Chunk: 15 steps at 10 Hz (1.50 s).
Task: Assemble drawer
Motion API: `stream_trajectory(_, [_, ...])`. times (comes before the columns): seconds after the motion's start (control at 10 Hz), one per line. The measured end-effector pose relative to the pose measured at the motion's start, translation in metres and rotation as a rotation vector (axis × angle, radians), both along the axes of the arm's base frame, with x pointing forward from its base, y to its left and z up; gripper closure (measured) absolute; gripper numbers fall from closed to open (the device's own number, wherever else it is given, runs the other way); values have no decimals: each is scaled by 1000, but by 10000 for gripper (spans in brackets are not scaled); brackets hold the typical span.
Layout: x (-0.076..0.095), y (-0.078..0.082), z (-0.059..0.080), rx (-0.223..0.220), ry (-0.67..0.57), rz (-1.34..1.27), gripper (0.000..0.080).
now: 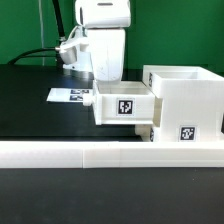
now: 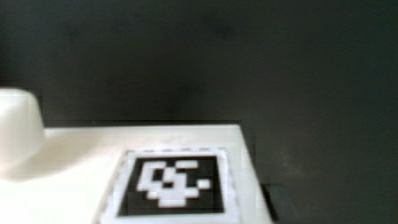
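Observation:
In the exterior view the white box casing stands at the right, with a tag low on its front. One white tray with a tag on its side sticks out of the casing toward the exterior view's left. A second tray cannot be told apart. My gripper hangs right over the left end of this tray, and its fingertips are hidden by it. The wrist view shows a flat white face with a tag close below the camera, and no fingers show there.
The long low white rail runs across the front of the black table. The marker board lies flat at the exterior view's left, behind the tray. A white rounded shape sits at the wrist picture's edge.

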<state>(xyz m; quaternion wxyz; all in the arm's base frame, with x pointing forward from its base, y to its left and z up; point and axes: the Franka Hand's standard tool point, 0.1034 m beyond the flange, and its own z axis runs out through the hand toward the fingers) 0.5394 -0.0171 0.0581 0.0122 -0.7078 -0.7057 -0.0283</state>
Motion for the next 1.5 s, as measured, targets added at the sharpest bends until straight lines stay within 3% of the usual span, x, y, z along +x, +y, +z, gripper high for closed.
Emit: stream_trajectory(1.5, [0, 3, -4, 2, 28, 5, 755])
